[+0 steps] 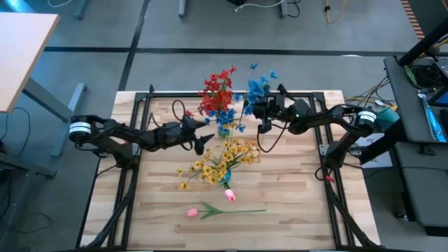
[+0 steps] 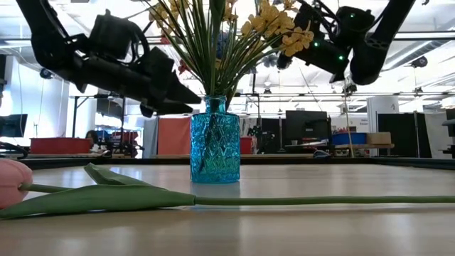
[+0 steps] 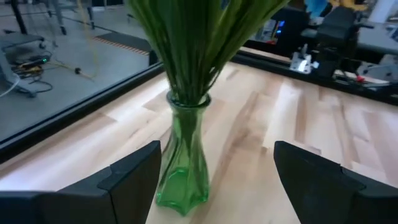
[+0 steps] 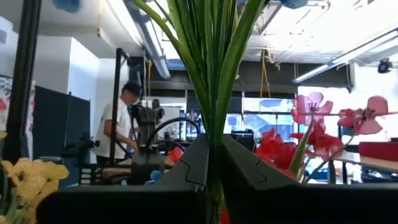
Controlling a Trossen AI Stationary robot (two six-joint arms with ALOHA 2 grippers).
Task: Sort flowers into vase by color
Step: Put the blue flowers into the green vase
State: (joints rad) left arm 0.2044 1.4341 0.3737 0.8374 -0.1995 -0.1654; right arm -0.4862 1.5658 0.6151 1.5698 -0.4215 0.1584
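A green glass vase (image 3: 183, 168) stands on the table holding a bundle of green stems. My left gripper (image 3: 217, 165) is open, level, just short of the vase, with nothing between its fingers. My right gripper (image 1: 264, 117) is raised over the table's far half, shut on the stems of the blue flowers (image 1: 258, 87). Red flowers (image 1: 217, 92) rise to their left. The yellow flowers (image 1: 225, 159) stand in a teal vase (image 2: 215, 140). A pink tulip (image 1: 193, 211) lies flat near the table's front edge, and a second pink bud (image 1: 229, 195) shows beside the teal vase. My right gripper pinches a few thin green stems (image 4: 215, 134) of the blue flowers between its two fingers. The fingers slant upward and lie across the stems, which stand upright and fan out above the hold. The gripper hides the stems' lower ends.
A black frame (image 1: 231, 93) runs around the table's edge. Bare wood lies at the near left and right of the lying tulip. Beyond the table, a person (image 4: 121, 134) stands at a bench in the room.
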